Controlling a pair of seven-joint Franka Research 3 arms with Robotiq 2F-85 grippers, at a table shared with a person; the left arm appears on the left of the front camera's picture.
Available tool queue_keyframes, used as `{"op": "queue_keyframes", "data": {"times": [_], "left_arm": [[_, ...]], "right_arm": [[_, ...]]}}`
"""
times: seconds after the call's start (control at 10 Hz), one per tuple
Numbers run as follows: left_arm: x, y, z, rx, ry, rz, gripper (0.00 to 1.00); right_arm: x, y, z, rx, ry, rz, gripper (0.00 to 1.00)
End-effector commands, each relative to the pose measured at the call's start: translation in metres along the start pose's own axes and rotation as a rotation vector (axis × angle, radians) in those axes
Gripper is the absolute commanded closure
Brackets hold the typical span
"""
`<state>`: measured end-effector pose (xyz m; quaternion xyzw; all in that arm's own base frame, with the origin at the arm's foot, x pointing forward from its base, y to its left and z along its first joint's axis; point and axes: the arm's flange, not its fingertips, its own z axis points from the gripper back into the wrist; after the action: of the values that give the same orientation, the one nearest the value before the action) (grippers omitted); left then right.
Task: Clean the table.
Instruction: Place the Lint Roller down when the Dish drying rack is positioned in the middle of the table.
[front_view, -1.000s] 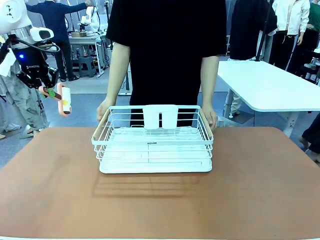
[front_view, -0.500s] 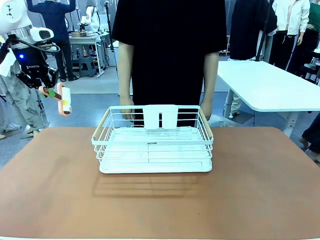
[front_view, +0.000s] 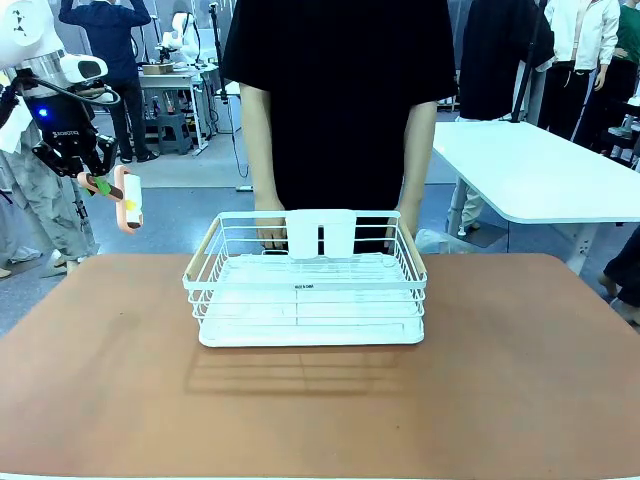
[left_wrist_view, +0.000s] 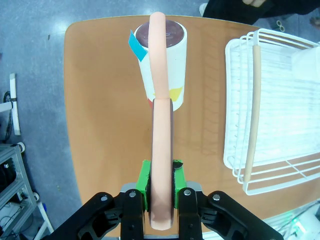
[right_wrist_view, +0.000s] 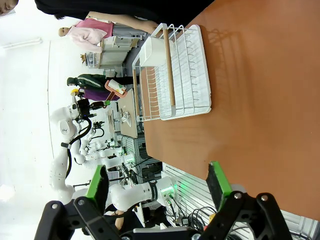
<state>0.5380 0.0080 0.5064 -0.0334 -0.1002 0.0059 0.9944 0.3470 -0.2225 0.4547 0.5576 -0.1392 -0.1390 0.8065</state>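
At the upper left of the front view, the left hand (front_view: 100, 183) is clamped on the peach handle of a lint roller (front_view: 130, 205), held in the air off the worktop's (front_view: 520, 380) far-left corner. The right hand (right_wrist_view: 157, 192) stands open above the terracotta top. A white wire dish rack (front_view: 305, 285) sits mid-frame, with the person's hands (front_view: 270, 233) behind it. Judged best: bring the roller down flat onto bare worktop beside the rack, then roll in straight, overlapping passes.
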Motion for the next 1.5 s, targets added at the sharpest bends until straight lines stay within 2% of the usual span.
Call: {"op": "queue_keyframes", "data": {"times": [0.0,0.4,0.5,0.8,1.0,1.2,1.3,1.4], "left_arm": [[-0.001,0.0,0.005,0.002,0.001,-0.001,0.78],[0.0,0.0,0.0,0.0,0.0,0.0,0.78],[0.003,0.005,0.007,-0.164,0.094,0.121,0.78],[0.004,0.022,-0.001,-0.34,0.158,0.299,0.78],[0.004,0.037,-0.022,-0.475,0.188,0.452,0.78],[-0.002,0.061,-0.033,-0.749,0.22,0.612,0.78],[-0.007,0.078,-0.046,-0.834,0.163,0.693,0.78],[-0.008,0.093,-0.062,-0.835,0.139,0.763,0.78]], "right_arm": [[-0.001,0.003,0.001,0.01,-0.001,0.005,0.0],[-0.001,0.003,0.001,0.01,-0.001,0.005,0.0],[-0.001,0.003,0.001,0.01,-0.001,0.005,0.0],[-0.001,0.003,0.001,0.01,-0.001,0.005,0.0],[-0.001,0.003,0.001,0.01,-0.001,0.005,0.0],[-0.001,0.003,0.001,0.01,-0.001,0.005,0.0],[-0.001,0.003,0.001,0.01,-0.001,0.005,0.0],[-0.001,0.003,0.001,0.01,-0.001,0.005,0.0]]}}
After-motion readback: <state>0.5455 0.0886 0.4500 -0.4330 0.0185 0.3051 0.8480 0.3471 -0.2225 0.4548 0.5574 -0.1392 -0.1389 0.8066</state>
